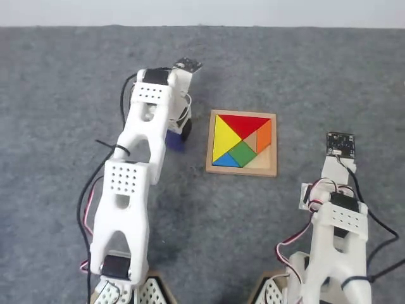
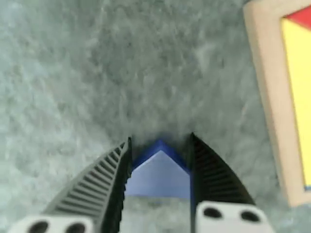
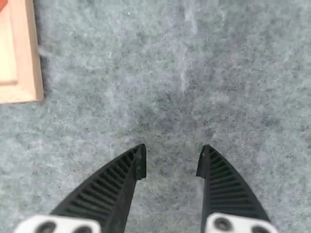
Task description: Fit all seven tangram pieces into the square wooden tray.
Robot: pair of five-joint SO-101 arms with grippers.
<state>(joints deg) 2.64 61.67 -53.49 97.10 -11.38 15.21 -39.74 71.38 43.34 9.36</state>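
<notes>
Clamping from both sides, the left gripper (image 2: 160, 141) is holding a dark blue piece (image 2: 160, 172) between its ribbed black fingers (image 2: 109, 179), and the piece's pointed corner is sticking out past the tips. In the high view this gripper (image 1: 181, 132) is hanging just beside the left edge of the square wooden tray (image 1: 209, 142). The dark blue piece (image 1: 175, 143) is showing beneath it, apart from the tray; whether it is touching the carpet cannot be told.

The tray is lying flat near the middle of the surface. It is carrying a red triangle (image 1: 241, 123) along its far side, a yellow triangle (image 1: 224, 139) at the left, an orange piece (image 1: 264, 134) at the right, a green square (image 1: 242, 153) below the centre and a light blue triangle (image 1: 226, 161) in the near left corner. Its near right corner is showing bare wood.

The right gripper (image 3: 170, 159) is hovering over the carpet with its fingers apart and nothing between them, and a corner of the tray (image 3: 22, 58) is lying nearby.

Any print on the small circuit board (image 1: 340, 144) atop the right arm (image 1: 338, 221) is coming out too small to read.

Grey, felt-like carpet (image 1: 76, 76) is covering the table, and a pale band (image 1: 202, 12) is running along its far edge. Black, red and white cables (image 1: 85, 209) are trailing along both white arms.
</notes>
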